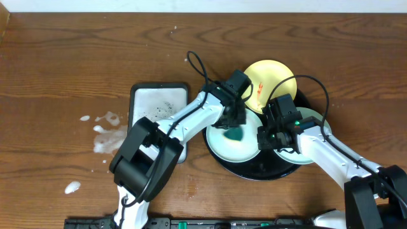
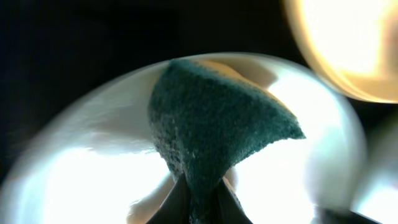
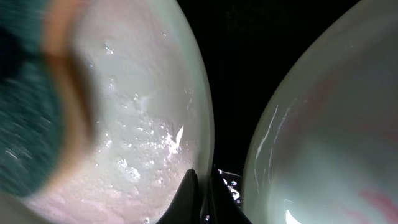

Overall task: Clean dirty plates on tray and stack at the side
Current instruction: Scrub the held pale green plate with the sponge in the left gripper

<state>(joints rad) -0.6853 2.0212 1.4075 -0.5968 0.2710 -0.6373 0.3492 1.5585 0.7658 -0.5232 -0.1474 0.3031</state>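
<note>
Downward, left claw (image 2: 200, 200) presses sponge (image 2: 217, 124) on plate (image 2: 93, 168); right claw (image 3: 202, 199) pinches it.

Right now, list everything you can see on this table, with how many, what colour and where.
yellow plate: one, yellow, at the black tray's far edge
mint-green plates: two, pale mint, on the black tray; left one under the sponge, right one partly hidden by the right arm
black tray: one, glossy black, right of centre
sponge: one, dark green, on the left mint-green plate
white tray: one, white with dark rim, left of the black tray
foam blobs: several, white, far left
table: one, brown wood
left hand: shut on the sponge
right hand: pinching the left mint-green plate's rim
</note>
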